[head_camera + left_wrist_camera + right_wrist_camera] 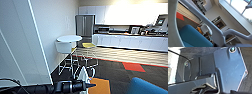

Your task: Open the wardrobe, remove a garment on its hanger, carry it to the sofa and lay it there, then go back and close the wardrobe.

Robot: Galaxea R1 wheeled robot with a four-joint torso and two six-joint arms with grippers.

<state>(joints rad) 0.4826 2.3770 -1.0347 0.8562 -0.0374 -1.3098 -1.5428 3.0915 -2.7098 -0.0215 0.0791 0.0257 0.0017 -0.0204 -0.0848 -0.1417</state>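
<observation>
My left arm comes in low across the head view, and the left gripper [88,85] is shut on the hanger [209,21]. The hanger's pale bars cross the left wrist view close up. A white pointed shape [82,73] rises just above the gripper; I cannot tell whether it is the garment or the hanger. A corner of the blue sofa [145,87] shows at the lower right, and the sofa [193,36] also lies beyond the hanger bars. A tall white panel [17,42] close on the left looks like part of the wardrobe.
A round white table [69,38] with white chairs [64,47] stands ahead by the wall. Behind them are a steel fridge [85,25] and a long kitchen counter [130,41]. An orange block [100,86] sits on the dark carpet beside the arm.
</observation>
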